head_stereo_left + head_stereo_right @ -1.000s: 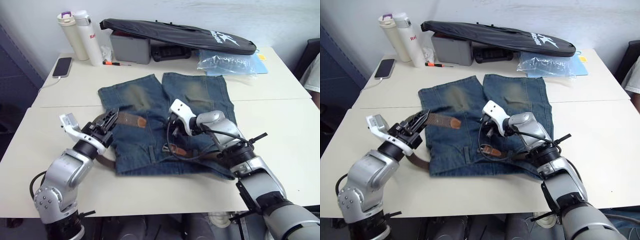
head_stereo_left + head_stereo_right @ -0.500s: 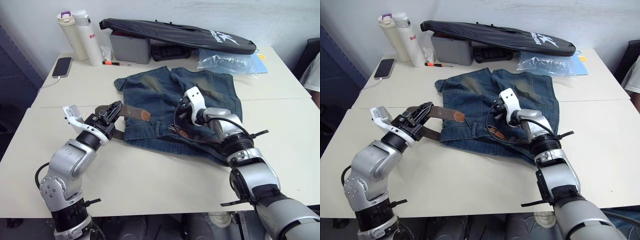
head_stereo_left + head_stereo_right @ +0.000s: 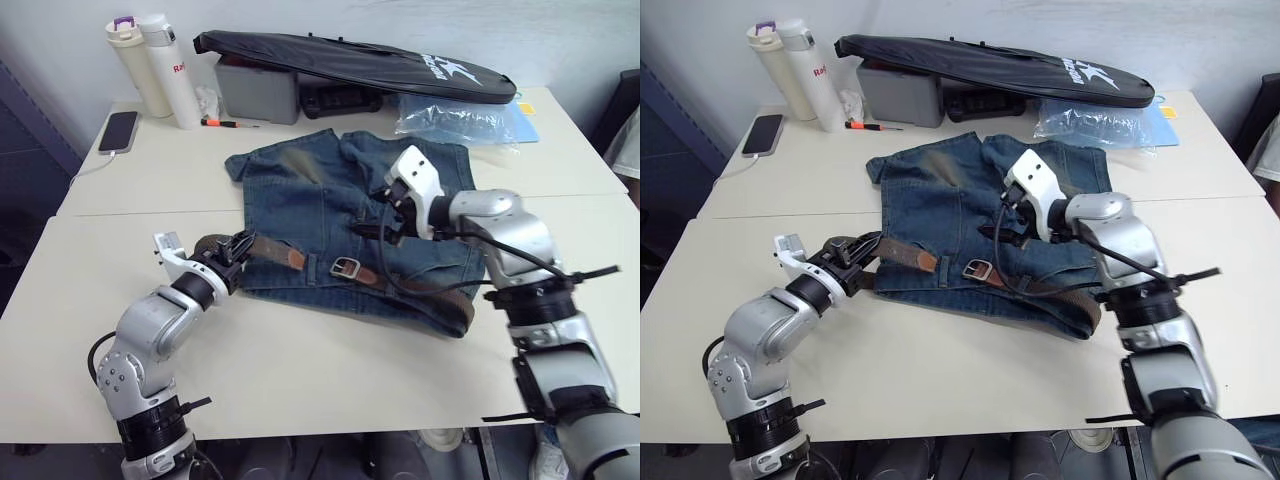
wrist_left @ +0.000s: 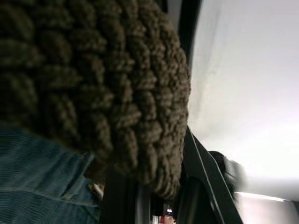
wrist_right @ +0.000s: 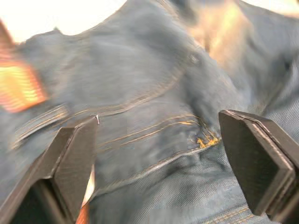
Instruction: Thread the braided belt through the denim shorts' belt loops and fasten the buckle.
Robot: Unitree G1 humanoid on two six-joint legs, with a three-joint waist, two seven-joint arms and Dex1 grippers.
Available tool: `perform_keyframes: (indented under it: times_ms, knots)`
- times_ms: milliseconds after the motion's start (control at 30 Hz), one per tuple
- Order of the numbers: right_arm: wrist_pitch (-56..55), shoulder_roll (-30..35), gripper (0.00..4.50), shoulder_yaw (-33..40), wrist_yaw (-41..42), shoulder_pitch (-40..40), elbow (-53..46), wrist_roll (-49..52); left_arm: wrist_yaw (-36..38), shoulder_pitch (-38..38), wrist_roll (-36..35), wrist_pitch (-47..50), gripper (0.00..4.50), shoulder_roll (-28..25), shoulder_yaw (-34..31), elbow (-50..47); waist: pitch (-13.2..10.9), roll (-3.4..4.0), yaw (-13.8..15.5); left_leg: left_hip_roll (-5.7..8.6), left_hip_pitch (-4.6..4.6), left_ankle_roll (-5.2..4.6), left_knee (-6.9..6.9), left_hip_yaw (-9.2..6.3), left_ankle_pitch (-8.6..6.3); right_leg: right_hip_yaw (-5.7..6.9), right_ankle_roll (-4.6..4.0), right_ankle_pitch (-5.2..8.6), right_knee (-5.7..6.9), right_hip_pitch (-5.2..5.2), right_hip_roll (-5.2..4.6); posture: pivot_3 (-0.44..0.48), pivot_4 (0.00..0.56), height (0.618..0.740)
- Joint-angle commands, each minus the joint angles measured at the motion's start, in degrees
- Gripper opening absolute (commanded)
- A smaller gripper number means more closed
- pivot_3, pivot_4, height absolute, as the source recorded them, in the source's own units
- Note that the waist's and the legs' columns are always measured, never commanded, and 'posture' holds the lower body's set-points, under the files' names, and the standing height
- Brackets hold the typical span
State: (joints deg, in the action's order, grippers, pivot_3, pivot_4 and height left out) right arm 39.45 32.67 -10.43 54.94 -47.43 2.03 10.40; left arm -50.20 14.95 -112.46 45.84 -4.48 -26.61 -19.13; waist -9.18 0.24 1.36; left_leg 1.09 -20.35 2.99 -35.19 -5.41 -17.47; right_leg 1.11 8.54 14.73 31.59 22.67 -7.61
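Left gripper [image 3: 232, 252] clamping braided belt [image 3: 272, 250], denim shorts [image 3: 330, 205]

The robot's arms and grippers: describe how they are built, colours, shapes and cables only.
Both arms are rounded silver-grey metal segments with black joint bands. Each wrist carries a white block-shaped camera housing. The left gripper and right gripper each have two black fingers, tapering to narrow tips. Thin black cables loop loosely off the right forearm.

eyes: head, down over table [image 3: 300, 400] | wrists: close on denim shorts [image 5: 154, 93]
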Motion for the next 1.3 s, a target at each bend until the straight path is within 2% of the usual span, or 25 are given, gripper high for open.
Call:
perform_keyframes:
  times_ms: [33, 167, 500, 1000, 1167, 1300]
  knots:
    - [-1.77, 5.11, 4.48, -0.88, 6.71, 1.68, -9.09, 2.17, -1.06, 0.61, -0.54, 0.91, 0.0, 0.69, -1.08, -0.47, -0.04, -0.06, 0.0, 0.0, 0.0, 0.0, -0.01, 0.01, 0.0, -0.01, 0.0, 0.0, -0.07, 0.0, 0.0, 0.0, 0.15, 0.74]
    - [0.01, 10.47, 4.48, 0.67, 10.59, 3.76, -15.21, 5.05, -1.54, 1.1, -0.54, 1.47, 0.0, 1.19, -1.34, 0.2, -0.1, -0.15, 0.05, -0.01, 0.03, 0.0, -0.06, 0.05, 0.0, -0.02, 0.0, 0.0, -0.07, 0.0, 0.0, 0.0, 0.15, 0.74]
    - [8.21, 19.81, 4.48, 3.27, 17.01, 5.93, -22.74, 13.88, -1.22, 0.64, -0.54, 1.52, 0.0, 0.77, -0.88, 1.21, -0.18, -0.27, 0.23, 0.0, 0.07, -0.03, -0.15, 0.04, -0.03, -0.04, -0.01, -0.01, -0.08, -0.05, 0.0, 0.0, 0.15, 0.74]
    - [12.84, 21.91, 4.48, 5.03, 16.42, 4.65, -24.6, 19.7, 0.74, -1.09, -0.54, -2.27, 0.0, -1.53, -0.51, 1.67, -0.18, -0.28, 0.34, 0.0, 0.06, -0.04, -0.17, 0.04, -0.06, -0.05, -0.11, 0.05, -0.09, -0.05, 0.0, 0.0, 0.15, 0.74]
    - [12.27, 22.36, 4.48, 4.89, 15.18, 4.23, -24.29, 19.52, 2.1, -3.51, -0.54, -1.5, 0.0, -2.1, 2.1, 1.86, -0.18, -0.28, 0.34, -0.01, 0.06, -0.05, -0.18, 0.05, -0.07, -0.05, -0.11, 0.05, -0.08, -0.05, 0.0, 0.0, 0.15, 0.74]
    - [12.34, 22.51, 4.48, 4.75, 14.54, 3.44, -23.71, 19.37, 0.79, -5.02, -0.48, -4.77, 0.0, -2.28, 4.61, 1.95, -0.18, -0.27, 0.34, 0.0, 0.06, -0.05, -0.19, 0.05, -0.07, -0.05, -0.12, 0.06, -0.08, -0.05, 0.0, 0.0, 0.15, 0.74]
